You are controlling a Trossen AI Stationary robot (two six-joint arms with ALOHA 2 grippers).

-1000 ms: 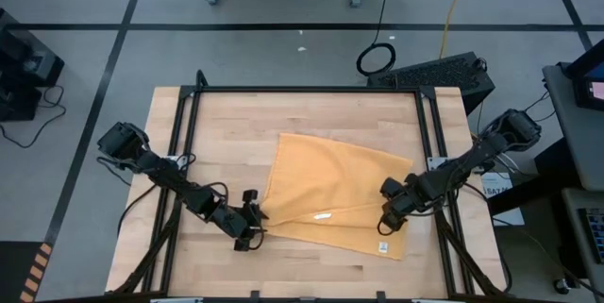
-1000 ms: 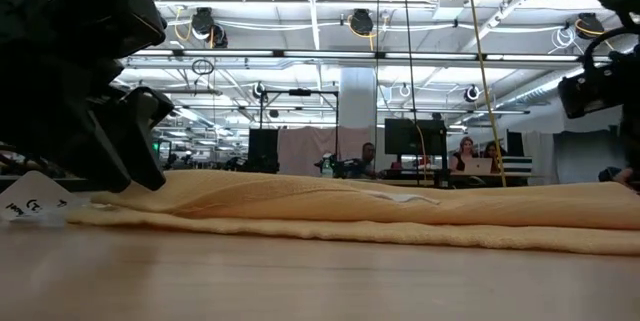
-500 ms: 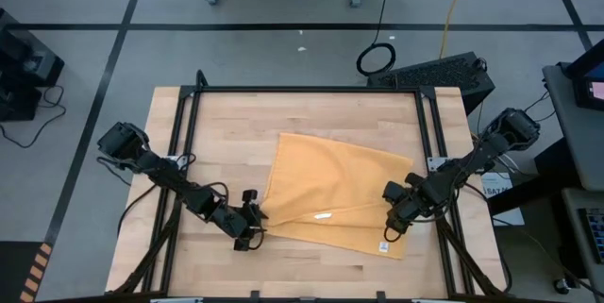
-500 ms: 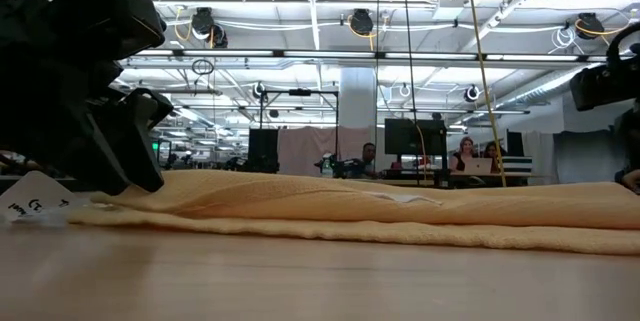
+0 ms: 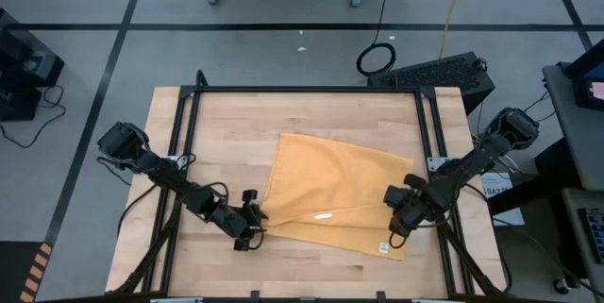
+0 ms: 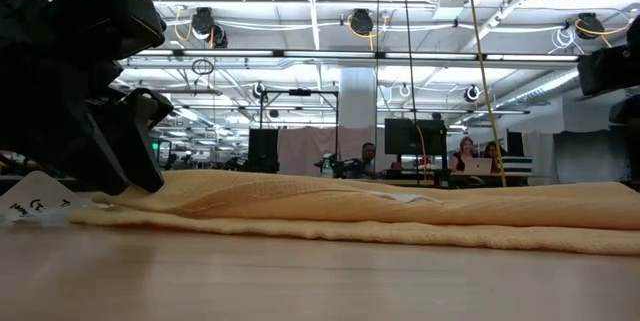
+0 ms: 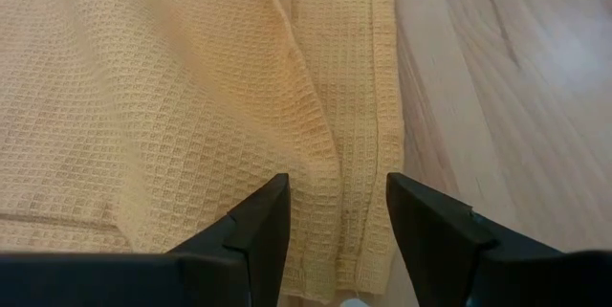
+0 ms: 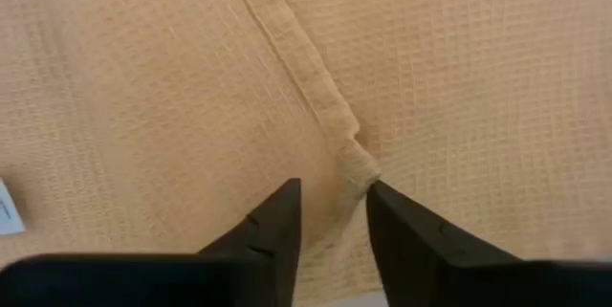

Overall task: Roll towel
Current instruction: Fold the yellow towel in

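The mustard-yellow towel (image 5: 330, 185) lies flat on the wooden table (image 5: 226, 124), with a strip along its near edge folded over. A small white tag (image 5: 384, 246) sits at its near right corner. My left gripper (image 5: 252, 232) stands open at the towel's near left corner. In the left wrist view its gripper (image 7: 335, 216) has one finger on each side of the hemmed edge (image 7: 368, 106). My right gripper (image 5: 394, 227) points down over the towel's near right part. It is narrowly open (image 8: 333, 211), just behind a small bump where a hem ridge (image 8: 356, 168) ends. My left gripper reaches slanting down to the towel's near left corner (image 6: 150, 189), its fingers straddling the hemmed edge. The tips are visible in the wrist view. I cannot tell whether they touch the cloth, which lies flat between them.
Black frame rails run along the table's left side (image 5: 189, 152) and right side (image 5: 429, 124). Bare wood lies beyond the towel's far edge and along the near edge (image 5: 311, 265). A small white strip (image 5: 322, 216) lies on the towel's fold.
My right gripper has rolled about its own axis above the towel's near right part. The towel and my left gripper stay as they were.
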